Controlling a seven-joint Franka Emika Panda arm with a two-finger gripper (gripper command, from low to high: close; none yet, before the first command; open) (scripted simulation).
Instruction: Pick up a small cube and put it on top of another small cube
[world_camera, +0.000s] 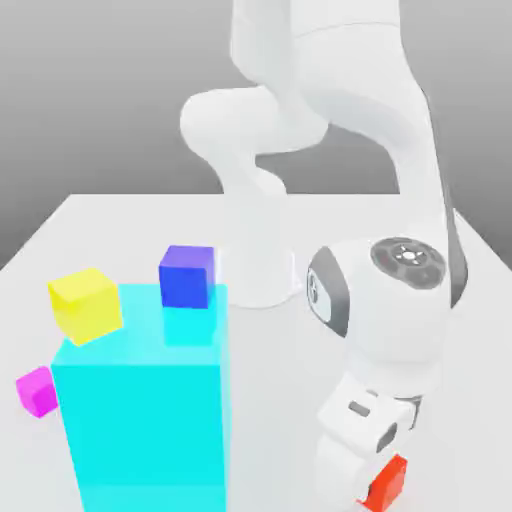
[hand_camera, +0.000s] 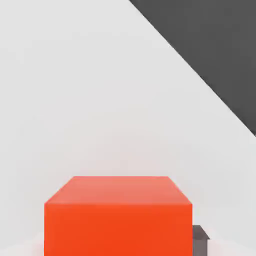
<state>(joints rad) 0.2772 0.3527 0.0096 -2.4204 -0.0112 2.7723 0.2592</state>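
Observation:
The small red-orange cube (world_camera: 386, 482) sits tilted at the tip of my hand, low at the exterior view's right, near the table's front edge. My gripper (world_camera: 380, 490) is shut on it. In the hand view the cube (hand_camera: 118, 215) fills the lower middle, and one grey fingertip (hand_camera: 200, 239) presses against its side; the other finger is hidden behind the cube. The small blue cube (world_camera: 187, 276) rests on the back edge of a tall cyan block (world_camera: 150, 410), well to the exterior view's left of my hand.
A yellow cube (world_camera: 85, 305) stands on the cyan block's left edge and a small magenta cube (world_camera: 37, 390) lies beside its left face. The arm's white base (world_camera: 255, 270) rises behind the block. The table's edge (hand_camera: 200, 75) runs diagonally in the hand view.

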